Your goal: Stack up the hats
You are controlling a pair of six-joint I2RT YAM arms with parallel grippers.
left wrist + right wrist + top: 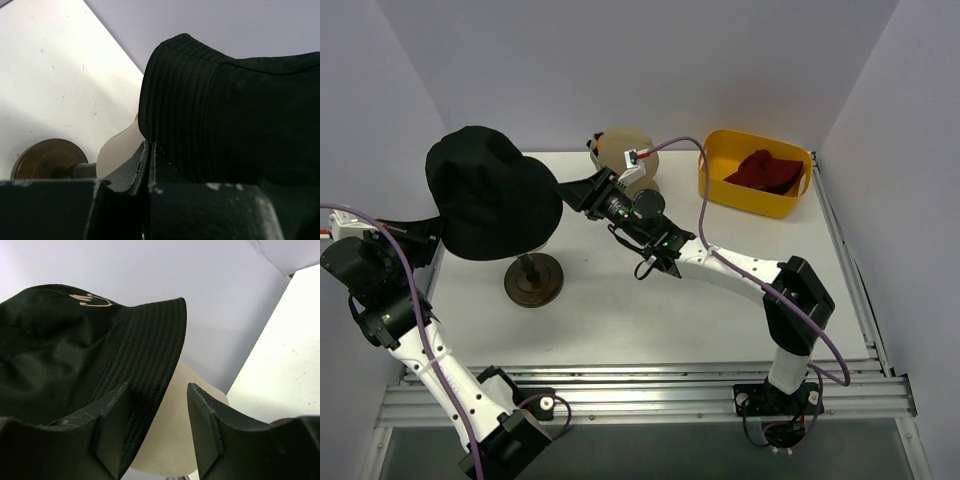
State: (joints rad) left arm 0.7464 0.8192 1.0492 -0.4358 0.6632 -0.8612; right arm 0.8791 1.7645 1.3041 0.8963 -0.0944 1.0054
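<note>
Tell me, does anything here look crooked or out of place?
Yes: the black bucket hat sits lopsided on the cream head. Its brim is lifted on one side where the left gripper pinches it, so the head shows underneath. The dark red hat lies crumpled in the yellow bin, apart from it.

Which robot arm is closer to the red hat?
Right. The right arm has its jaws beside the black hat, left of the red hat in the bin. The left arm pinches the black hat's other side, farther off.
</note>
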